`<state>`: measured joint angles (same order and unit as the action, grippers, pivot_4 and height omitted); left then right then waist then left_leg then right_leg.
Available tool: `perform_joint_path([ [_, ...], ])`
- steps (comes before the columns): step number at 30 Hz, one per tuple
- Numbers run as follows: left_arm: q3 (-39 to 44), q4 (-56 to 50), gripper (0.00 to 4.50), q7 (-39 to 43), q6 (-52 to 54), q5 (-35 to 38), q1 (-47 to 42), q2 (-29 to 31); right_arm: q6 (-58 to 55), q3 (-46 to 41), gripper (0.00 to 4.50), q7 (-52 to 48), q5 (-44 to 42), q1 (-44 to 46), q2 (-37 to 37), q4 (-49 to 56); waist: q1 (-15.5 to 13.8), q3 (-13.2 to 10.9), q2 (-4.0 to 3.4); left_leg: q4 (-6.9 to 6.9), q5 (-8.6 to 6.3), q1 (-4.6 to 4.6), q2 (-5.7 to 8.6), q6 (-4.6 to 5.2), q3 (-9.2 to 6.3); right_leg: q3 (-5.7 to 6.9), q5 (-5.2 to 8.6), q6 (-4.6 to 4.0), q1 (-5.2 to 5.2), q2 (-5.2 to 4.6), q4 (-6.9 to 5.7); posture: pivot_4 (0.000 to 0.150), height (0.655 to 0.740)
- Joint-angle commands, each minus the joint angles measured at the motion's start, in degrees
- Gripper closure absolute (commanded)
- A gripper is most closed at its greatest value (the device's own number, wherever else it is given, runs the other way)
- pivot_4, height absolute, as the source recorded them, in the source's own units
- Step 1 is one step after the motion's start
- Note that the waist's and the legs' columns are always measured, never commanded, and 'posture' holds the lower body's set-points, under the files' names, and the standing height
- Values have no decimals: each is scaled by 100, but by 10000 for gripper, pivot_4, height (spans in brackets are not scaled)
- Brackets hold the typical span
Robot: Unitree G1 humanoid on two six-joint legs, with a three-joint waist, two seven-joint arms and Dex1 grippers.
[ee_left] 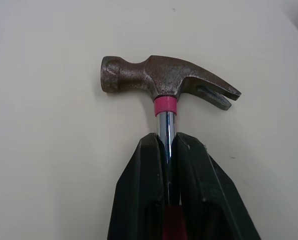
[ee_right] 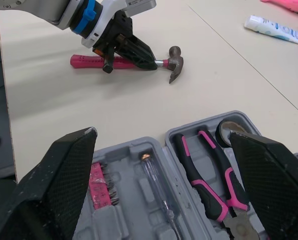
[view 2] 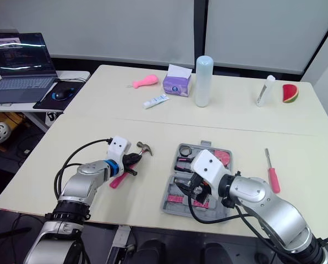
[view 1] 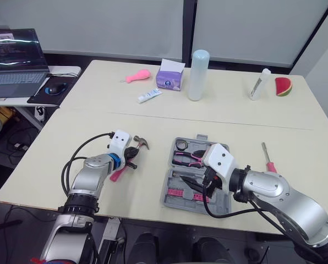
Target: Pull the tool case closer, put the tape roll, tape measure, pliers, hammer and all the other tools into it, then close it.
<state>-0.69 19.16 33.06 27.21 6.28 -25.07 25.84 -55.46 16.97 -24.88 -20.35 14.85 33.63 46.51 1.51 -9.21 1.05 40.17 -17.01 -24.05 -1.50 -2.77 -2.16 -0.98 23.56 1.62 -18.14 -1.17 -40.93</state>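
we have the left gripper (ee_left: 168,142) clamped on the hammer (ee_left: 164,77), on its steel shaft just below the head, low over the table left of the open tool case (ee_right: 123,169). the right gripper (ee_right: 161,135) hangs over the case, fingers spread wide and empty. we judge the hammer step is in hand; next comes lifting it across into a free slot, clear of the pliers (ee_right: 209,180).

place: office or lab | evidence: pale desk (view 1: 98,132); open laptop (view 1: 16,63) and mouse (view 1: 57,88) on side desk; partition panels (view 1: 98,25)
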Motion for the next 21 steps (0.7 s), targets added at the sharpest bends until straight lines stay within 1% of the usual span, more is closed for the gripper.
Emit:
perform_joint_path([
  [1, 50, -373, 43774, 336, -208, 78, 275, 249, 56, -187, 0, 17, 6, 0, 25, 287, 31, 0, 0, -3, 0, 1, -3, 0, 3, -1, 0, 0, 0, 1, 1, 1500, 7161],
  [5, 177, -903, 43819, 883, -523, 259, 472, 645, 152, -427, 0, -90, -56, -213, 175, 433, 27, -1, -1, -10, 0, 4, -8, 0, 1, 0, 0, 0, -2, 3, 1, 1500, 7161],
  [9, 212, -1883, 43840, 1935, -501, 826, 634, 1171, 21, -1171, 0, -380, -504, -671, 391, 816, -16, -3, -1, -10, 0, -4, -5, 0, -1, 0, 0, 0, -2, 1, 8, 1500, 7161],
  [12, 50, -2428, 43852, 2558, -392, 1181, 576, 1410, -84, -1742, 0, -574, -864, -1068, 562, 1059, -59, -3, -1, -10, 0, -6, -1, -1, -3, 0, 0, 0, 1, 0, 14, 1500, 7161],
  [14, -203, -2718, 43949, 2986, -346, 1317, 452, 1502, -156, -2145, 0, -730, -1113, -1372, 723, 1210, -85, -3, -1, -11, 0, -7, 0, 0, -1, -1, 0, 0, 4, 0, 19, 1500, 7161],
  [16, -704, -2930, 43953, 3377, -571, 1157, 244, 1505, -183, -2572, 0, -1032, -1393, -1792, 1093, 1321, -105, -4, -3, -13, 0, -6, 1, 0, 1, -3, 0, 0, 5, 1, 24, 1500, 7161],
  [21, -1716, -3102, 43964, 3663, -571, 845, -296, 1131, 14, -3427, 0, -1457, -1771, -2813, 1894, 1349, -133, -5, -5, -13, -2, -4, 4, 3, 13, -10, 0, 0, 16, 11, 43, 1500, 7161],
])
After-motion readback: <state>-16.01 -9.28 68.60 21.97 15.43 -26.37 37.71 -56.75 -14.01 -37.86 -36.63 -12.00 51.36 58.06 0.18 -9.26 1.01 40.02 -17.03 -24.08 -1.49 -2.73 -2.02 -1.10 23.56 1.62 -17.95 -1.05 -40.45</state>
